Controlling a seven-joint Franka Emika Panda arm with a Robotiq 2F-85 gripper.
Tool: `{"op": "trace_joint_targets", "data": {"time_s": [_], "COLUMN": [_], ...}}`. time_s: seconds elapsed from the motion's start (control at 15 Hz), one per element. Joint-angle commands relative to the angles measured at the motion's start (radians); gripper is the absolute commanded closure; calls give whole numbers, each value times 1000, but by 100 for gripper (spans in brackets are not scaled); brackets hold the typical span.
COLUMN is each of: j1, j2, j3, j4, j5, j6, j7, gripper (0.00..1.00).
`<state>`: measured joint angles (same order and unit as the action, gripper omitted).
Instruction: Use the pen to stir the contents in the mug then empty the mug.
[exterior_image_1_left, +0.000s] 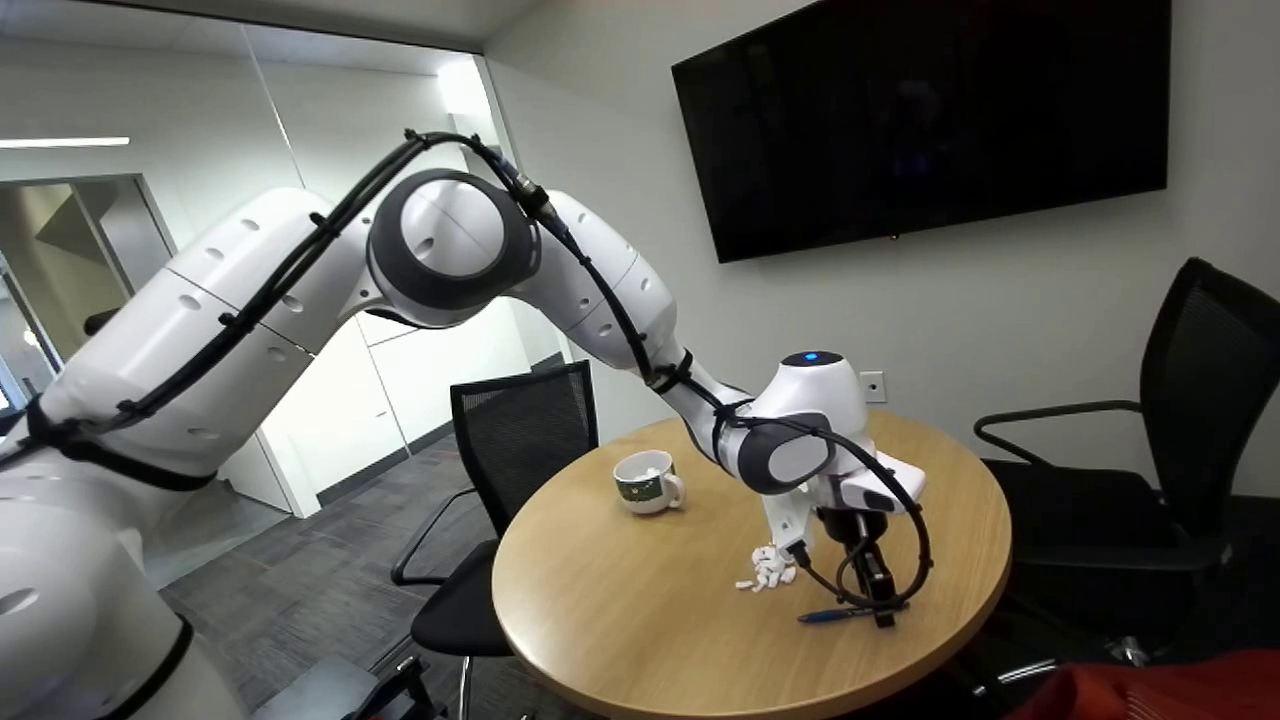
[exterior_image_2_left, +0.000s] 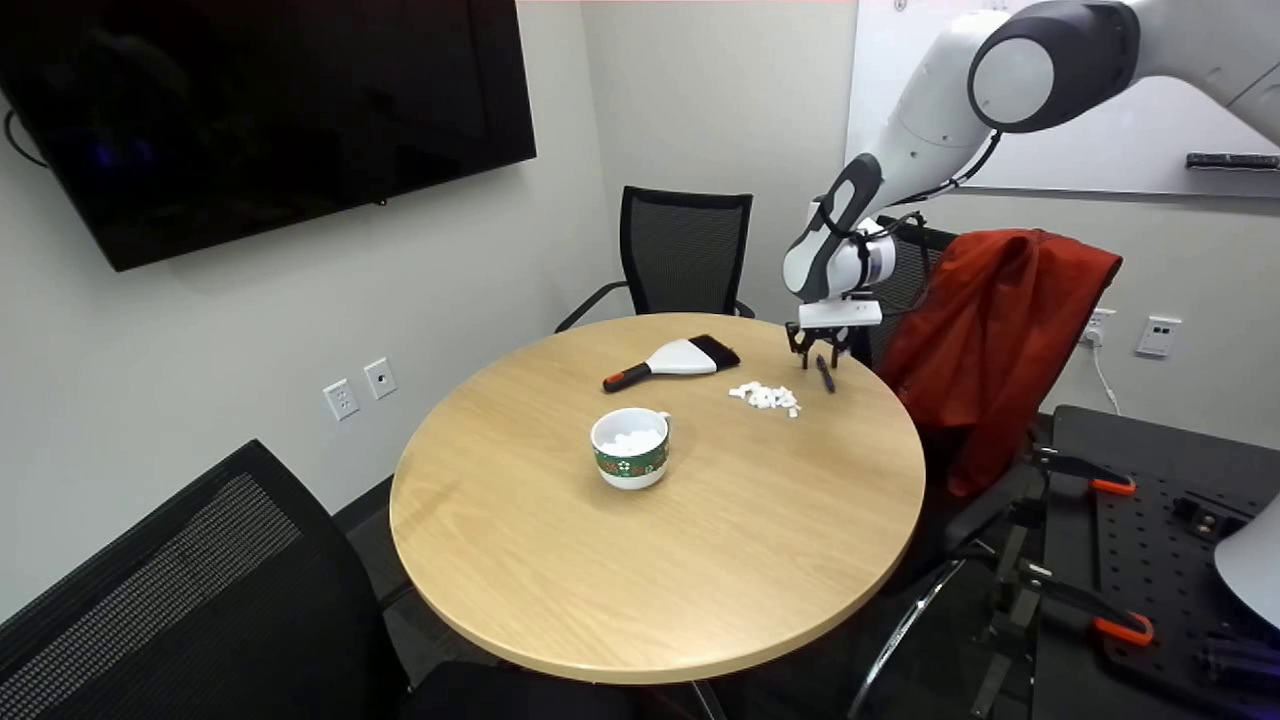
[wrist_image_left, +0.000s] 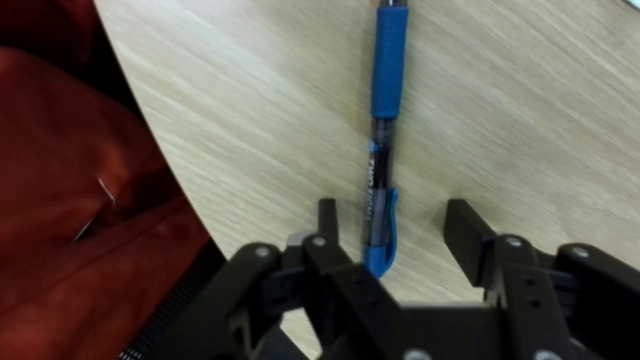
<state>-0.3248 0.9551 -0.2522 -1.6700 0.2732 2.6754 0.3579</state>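
Observation:
The pen (wrist_image_left: 386, 75) is blue with a clear barrel and lies flat on the round table. It also shows in both exterior views (exterior_image_1_left: 828, 616) (exterior_image_2_left: 825, 374). My gripper (wrist_image_left: 392, 205) is open, with one finger on each side of the pen's clip end and gaps on both sides. The gripper also shows in both exterior views (exterior_image_1_left: 880, 603) (exterior_image_2_left: 819, 360), low at the table. The white mug (exterior_image_1_left: 640, 492) with a green patterned band stands upright; it also shows in an exterior view (exterior_image_2_left: 632, 468). White bits (exterior_image_2_left: 634, 442) lie inside it. More white bits (exterior_image_2_left: 768, 397) lie loose on the table.
A brush (exterior_image_2_left: 683, 357) with a white body and black bristles lies on the table behind the loose bits. A red jacket (exterior_image_2_left: 980, 330) hangs on a chair close to the table edge near the gripper. Black chairs (exterior_image_1_left: 525, 440) stand around the round table (exterior_image_1_left: 620, 610).

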Motion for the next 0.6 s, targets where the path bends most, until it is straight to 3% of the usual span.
{"op": "trace_joint_targets", "data": {"time_s": [0.0,0.27,0.53], "j1": [-7,-1,42], "j2": [-11,-12,-123], "j3": [10,8,-10], "j4": [-6,-4,-130], "j5": [8,6,1], "j6": [-16,-15,12], "j7": [-4,2,11], "gripper": [72,100,96]}}
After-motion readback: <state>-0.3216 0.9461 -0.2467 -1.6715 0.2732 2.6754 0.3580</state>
